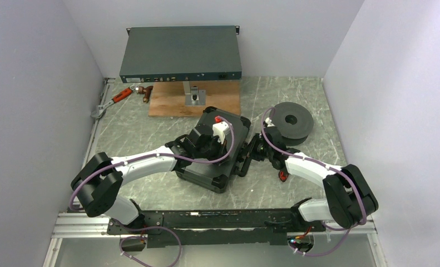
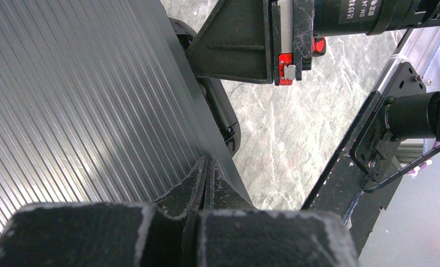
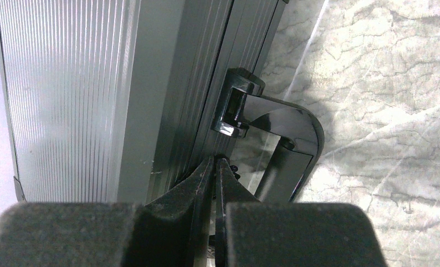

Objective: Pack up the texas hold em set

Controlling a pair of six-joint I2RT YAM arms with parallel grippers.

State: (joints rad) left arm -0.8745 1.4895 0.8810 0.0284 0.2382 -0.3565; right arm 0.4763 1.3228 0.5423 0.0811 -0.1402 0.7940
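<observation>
Left gripper [image 2: 206, 164] and right gripper [image 3: 216, 162], jaws together, tips at the edge of the black case [image 3: 67, 100].

The left pincer [image 1: 206, 147] hangs over the black case [image 1: 203, 174], the right pincer [image 1: 249, 155] at its right edge.

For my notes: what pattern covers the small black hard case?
Fine parallel ridges on the case; left wrist view.

Top view: bright, even, diffuse light; sharp throughout, with faint soft shadows on the counter [image 1: 128, 139]. Wrist views: left pincer [image 2: 206, 167] and right pincer [image 3: 216, 164] blurred at the bottom edge. Glare streaks on the ribbed case [image 2: 67, 100]; counter washed out in the right wrist view.
</observation>
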